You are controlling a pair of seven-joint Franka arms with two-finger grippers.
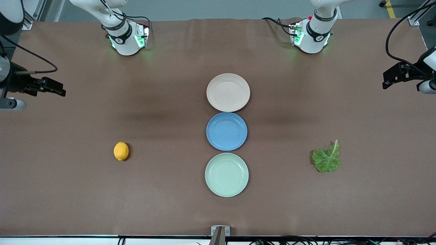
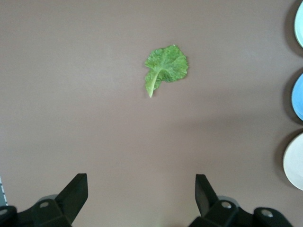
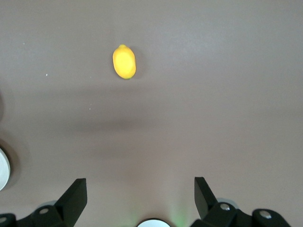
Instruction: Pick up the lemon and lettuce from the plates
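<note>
The lemon [image 1: 121, 151] lies on the bare brown table toward the right arm's end, on no plate; it also shows in the right wrist view [image 3: 124, 62]. The lettuce [image 1: 327, 159] lies flat on the table toward the left arm's end and shows in the left wrist view [image 2: 164, 67]. The beige-pink plate [image 1: 228, 92] and the mint green plate [image 1: 227, 175] are empty. My left gripper [image 1: 386, 81] [image 2: 141, 182] is open and empty, high over its end of the table. My right gripper [image 1: 59, 91] [image 3: 140, 185] is open and empty, high over its end.
An empty blue plate [image 1: 227, 131] sits between the two plates in a line down the table's middle. The arm bases [image 1: 127, 39] [image 1: 311, 37] stand at the table's edge farthest from the front camera. A small mount [image 1: 220, 231] sits at the nearest edge.
</note>
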